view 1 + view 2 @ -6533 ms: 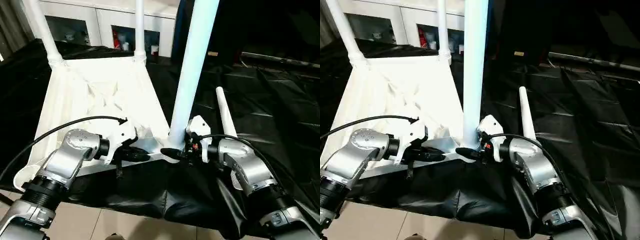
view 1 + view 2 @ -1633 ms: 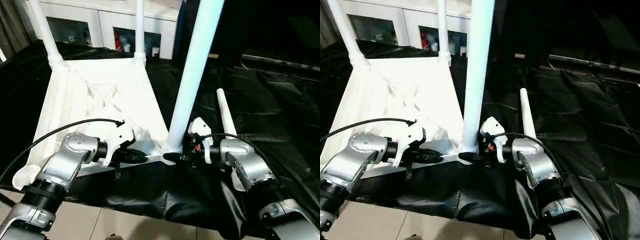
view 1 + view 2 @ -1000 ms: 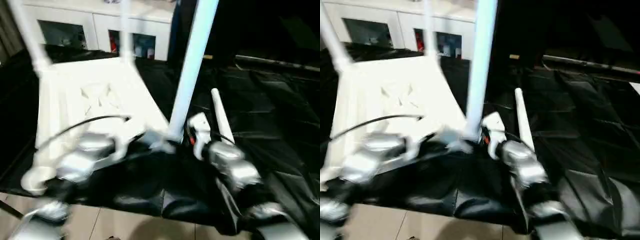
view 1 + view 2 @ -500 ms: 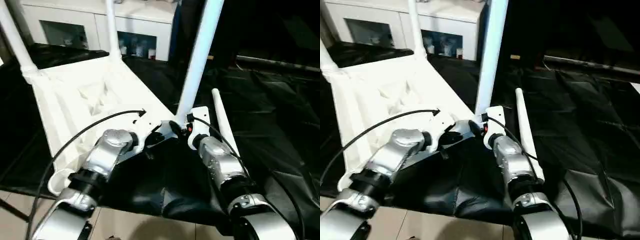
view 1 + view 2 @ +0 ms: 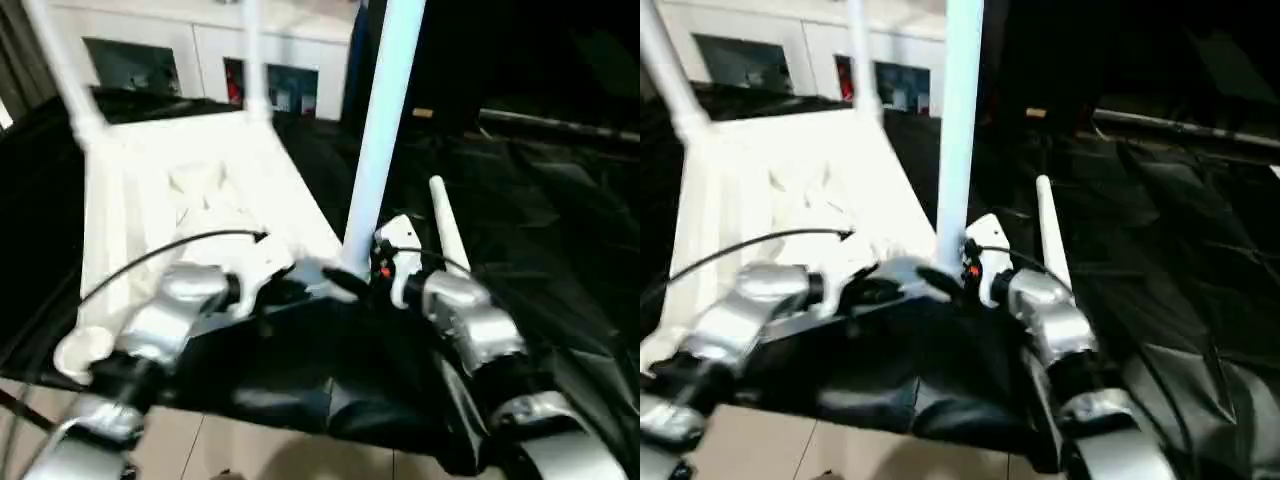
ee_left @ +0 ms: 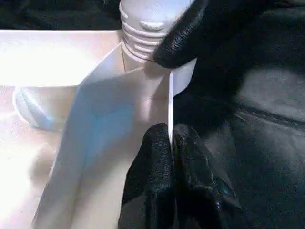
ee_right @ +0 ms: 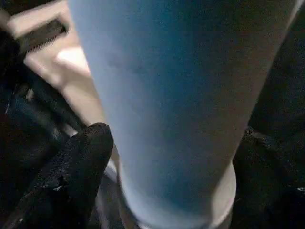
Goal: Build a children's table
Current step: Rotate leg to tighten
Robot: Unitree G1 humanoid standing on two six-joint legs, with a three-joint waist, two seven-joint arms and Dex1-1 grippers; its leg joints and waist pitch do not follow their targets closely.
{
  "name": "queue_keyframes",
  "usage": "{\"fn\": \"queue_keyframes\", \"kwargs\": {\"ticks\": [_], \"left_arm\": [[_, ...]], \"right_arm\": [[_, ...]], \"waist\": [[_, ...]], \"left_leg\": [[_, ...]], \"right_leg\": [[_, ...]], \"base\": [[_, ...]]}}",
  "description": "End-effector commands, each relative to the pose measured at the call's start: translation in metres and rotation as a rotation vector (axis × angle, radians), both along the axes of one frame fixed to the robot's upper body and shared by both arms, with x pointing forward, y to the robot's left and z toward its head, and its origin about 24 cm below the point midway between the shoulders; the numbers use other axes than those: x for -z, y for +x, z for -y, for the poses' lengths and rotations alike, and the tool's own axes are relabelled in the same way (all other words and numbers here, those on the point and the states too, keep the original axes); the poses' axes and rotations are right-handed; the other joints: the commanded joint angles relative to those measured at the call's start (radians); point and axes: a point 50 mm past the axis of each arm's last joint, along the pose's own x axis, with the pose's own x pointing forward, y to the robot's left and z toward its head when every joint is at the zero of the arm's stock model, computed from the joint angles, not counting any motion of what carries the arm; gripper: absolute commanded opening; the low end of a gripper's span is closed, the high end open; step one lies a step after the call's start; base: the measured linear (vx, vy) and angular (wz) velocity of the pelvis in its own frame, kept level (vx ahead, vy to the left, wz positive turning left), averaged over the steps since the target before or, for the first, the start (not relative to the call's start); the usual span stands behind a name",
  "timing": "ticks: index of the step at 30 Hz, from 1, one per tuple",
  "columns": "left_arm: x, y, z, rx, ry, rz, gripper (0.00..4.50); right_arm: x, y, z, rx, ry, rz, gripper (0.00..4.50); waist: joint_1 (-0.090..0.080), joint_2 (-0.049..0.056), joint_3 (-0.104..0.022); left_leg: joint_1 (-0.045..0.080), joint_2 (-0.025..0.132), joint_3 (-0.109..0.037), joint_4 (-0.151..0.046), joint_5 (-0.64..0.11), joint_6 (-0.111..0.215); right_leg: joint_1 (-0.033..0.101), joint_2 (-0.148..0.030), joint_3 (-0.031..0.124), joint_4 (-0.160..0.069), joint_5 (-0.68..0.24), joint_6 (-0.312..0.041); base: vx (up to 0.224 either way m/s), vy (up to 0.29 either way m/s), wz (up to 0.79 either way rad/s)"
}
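- The left pincer (image 6: 170, 143) is shut tight on the thin white rim of the children's table top (image 5: 200, 200). It nips that rim just beside the near right corner socket (image 6: 143, 83).
- That grip has moved and turned a little since a second and a half ago, so the top is being shifted, not just steadied.
- The right pincer (image 5: 352, 278) sits at the foot of the upright leg (image 5: 380, 130), astride it in the right wrist view. I cannot tell whether it clamps the leg or has slackened off.
- The leg's ribbed base (image 6: 143, 33) stands in that corner socket, as it did a second and a half ago, and the leg leans slightly.
- Most of the apparent swing over the last second is the top itself being turned by the arms. The top, the standing legs and the two pincers keep the same arrangement among themselves.
- The top lies underside up on the left part of the black-draped tabletop (image 5: 540, 200), reaching to its front edge. Two far legs (image 5: 65, 70) (image 5: 252, 60) stand in the back sockets.
- The near left socket (image 5: 80, 350) is empty.
- The fourth leg (image 5: 445, 225) lies loose on the cloth just right of the top.
- My judgement: the third leg is being seated or has just been seated, and three of four legs are in place.
- The next move would be to free the right arm and fetch the loose leg for the empty socket.
- If this leg is not fully home it could tip when released.
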Motion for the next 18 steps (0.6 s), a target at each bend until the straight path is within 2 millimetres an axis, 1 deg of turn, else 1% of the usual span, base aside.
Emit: {"fn": "queue_keyframes", "kwargs": {"ticks": [1,3,4,5,7,8,9,10,11,12,13,15,16,18], "left_arm": [[-0.0026,-0.0042,0.0095,0.061,-0.046,0.002,0.0],[-0.0024,-0.0045,0.0072,0.058,-0.042,0.003,0.0],[-0.0025,-0.0046,0.0064,0.059,-0.041,0.003,0.0],[-0.0029,-0.0046,0.0053,0.057,-0.043,0.003,0.0],[-0.0036,-0.0048,0.0041,0.057,-0.045,0.001,0.0],[-0.0039,-0.0049,0.0039,0.058,-0.046,0.001,0.0],[-0.004,-0.0049,0.0037,0.058,-0.047,0.0,0.0],[-0.0041,-0.005,0.0036,0.057,-0.048,-0.001,0.0],[-0.004,-0.0052,0.0031,0.058,-0.049,-0.005,0.0],[-0.0037,-0.0054,0.0025,0.058,-0.049,-0.008,0.0],[-0.003,-0.0059,0.0017,0.059,-0.048,-0.016,0.0],[-0.0017,-0.007,0.0008,0.063,-0.042,-0.027,0.0],[-0.0013,-0.0073,0.0006,0.063,-0.042,-0.029,0.0],[-0.001,-0.0074,0.0005,0.062,-0.042,-0.031,0.0]], "right_arm": [[-0.0003,-0.0029,0.0012,-0.035,-0.019,0.001,3.92],[0.0012,-0.0043,0.0012,-0.054,-0.037,-0.004,3.92],[0.0016,-0.0048,0.0013,-0.06,-0.042,-0.007,3.77],[0.002,-0.0048,0.0007,-0.062,-0.042,-0.01,3.77],[0.0017,-0.0044,0.0,-0.061,-0.036,-0.009,3.56],[0.0015,-0.0042,-0.0001,-0.061,-0.033,-0.009,3.4],[0.0015,-0.0043,-0.0003,-0.062,-0.03,-0.01,3.4],[0.0015,-0.0045,-0.0004,-0.065,-0.028,-0.011,3.22],[0.0015,-0.0048,-0.0012,-0.068,-0.023,-0.012,3.22],[0.0014,-0.0058,-0.0023,-0.075,-0.016,-0.015,3.05],[0.0015,-0.007,-0.0032,-0.078,-0.01,-0.016,3.05],[0.0021,-0.0085,-0.0041,-0.08,0.005,-0.026,2.9],[0.0025,-0.009,-0.0044,-0.079,0.011,-0.029,2.87],[0.0031,-0.0094,-0.0047,-0.074,0.018,-0.033,2.81]], "waist": [[-0.003,0.008,-0.064],[-0.001,0.008,-0.065],[-0.002,0.007,-0.065],[-0.001,0.004,-0.065],[0.0,0.006,-0.064],[-0.001,0.003,-0.065],[0.0,0.004,-0.064],[-0.001,0.005,-0.064],[-0.001,0.006,-0.064],[-0.002,0.007,-0.064],[-0.002,0.006,-0.064],[-0.001,0.005,-0.065],[-0.001,0.009,-0.064],[-0.002,0.008,-0.065]], "left_leg": [[0.002,0.02,0.003,-0.07,-0.161,0.031],[0.001,0.019,0.003,-0.069,-0.154,0.031],[0.0,0.019,0.002,-0.069,-0.15,0.031],[0.001,0.018,0.003,-0.069,-0.147,0.032],[0.001,0.019,0.003,-0.069,-0.15,0.032],[0.0,0.019,0.003,-0.069,-0.147,0.031],[0.0,0.019,0.003,-0.069,-0.146,0.031],[0.001,0.019,0.003,-0.069,-0.151,0.03],[0.001,0.019,0.003,-0.069,-0.152,0.029],[0.001,0.019,0.003,-0.07,-0.153,0.028],[0.001,0.019,0.003,-0.069,-0.151,0.028],[0.001,0.018,0.003,-0.069,-0.148,0.029],[0.001,0.019,0.002,-0.07,-0.148,0.029],[0.001,0.019,0.002,-0.07,-0.148,0.028]], "right_leg": [[0.056,-0.068,0.06,-0.071,-0.151,-0.195],[0.057,-0.068,0.06,-0.07,-0.142,-0.196],[0.059,-0.068,0.06,-0.069,-0.137,-0.194],[0.058,-0.068,0.06,-0.069,-0.14,-0.192],[0.057,-0.069,0.06,-0.071,-0.151,-0.191],[0.059,-0.069,0.06,-0.069,-0.15,-0.191],[0.058,-0.069,0.06,-0.069,-0.15,-0.191],[0.057,-0.069,0.06,-0.071,-0.155,-0.19],[0.057,-0.069,0.06,-0.07,-0.155,-0.19],[0.058,-0.068,0.06,-0.07,-0.154,-0.19],[0.058,-0.068,0.06,-0.07,-0.151,-0.19],[0.058,-0.068,0.06,-0.069,-0.146,-0.189],[0.058,-0.068,0.06,-0.069,-0.147,-0.189],[0.058,-0.068,0.06,-0.069,-0.143,-0.191]], "base": [[0.0,0.0,0.0],[0.0,0.0,0.0],[0.0,0.0,0.0],[0.0,0.0,0.0],[0.0,0.0,0.0],[0.0,0.0,0.0],[0.0,0.0,0.0],[0.0,0.0,0.0],[0.0,0.0,0.0],[0.0,0.0,0.0],[0.0,0.0,0.0],[0.0,0.0,0.0],[0.0,0.0,0.0],[0.0,0.0,0.0]]}}
